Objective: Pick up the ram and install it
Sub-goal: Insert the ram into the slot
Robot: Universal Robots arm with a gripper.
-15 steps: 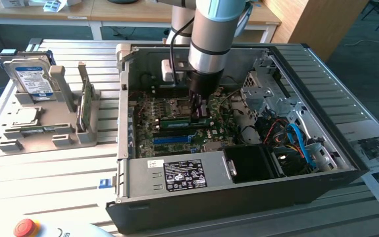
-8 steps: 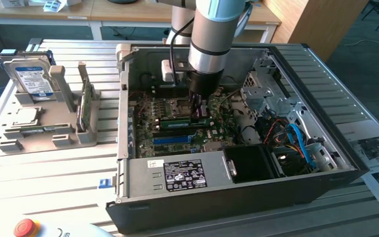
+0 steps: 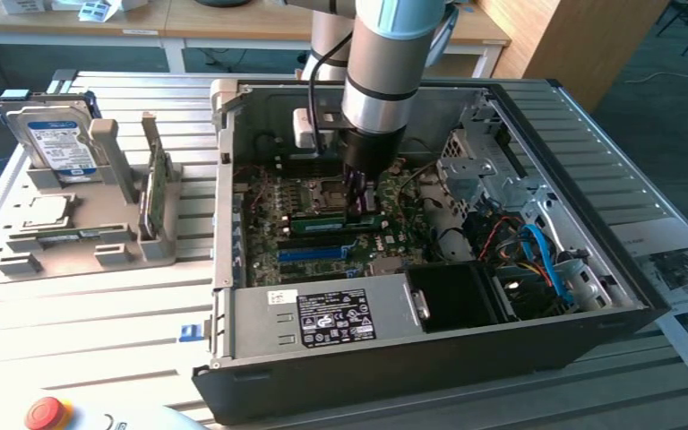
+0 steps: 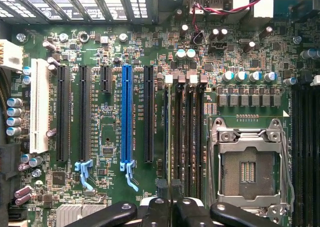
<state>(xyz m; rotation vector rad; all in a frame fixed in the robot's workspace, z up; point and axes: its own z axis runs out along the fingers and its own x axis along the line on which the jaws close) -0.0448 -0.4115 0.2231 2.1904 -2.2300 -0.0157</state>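
Slatted grey metal forms the table (image 3: 81, 313), with wooden desks behind it, and on it lies an open computer case (image 3: 440, 367) into which the arm (image 3: 380, 81) reaches straight down. The jaws hang low over the green motherboard (image 3: 261, 242), at its bank of memory slots (image 4: 185, 132). In the wrist view their black ends sit over one end of that bank, and they are nearly closed. The ram (image 3: 320, 216) stands on edge in the slots directly beneath them, a long green strip running toward the exterior view's left. Whether the jaws touch it cannot be told. Just beside the slots is the metal-framed processor socket (image 4: 248, 169), and on the slots' other side a row of dark expansion slots with one long blue slot (image 4: 127, 119) among them. Farther out inside the case are a grey power supply (image 3: 320, 318) with a black label and a tangle of blue cables (image 3: 544, 255). Outside the case, to the exterior view's left, a grey holder (image 3: 81, 255) carries an upright silver hard drive (image 3: 55, 134) with a blue label and another green board (image 3: 155, 193) on edge. A red button (image 3: 47, 412) sits nearest the camera, and printed papers (image 3: 684, 269) lie to the exterior view's right.
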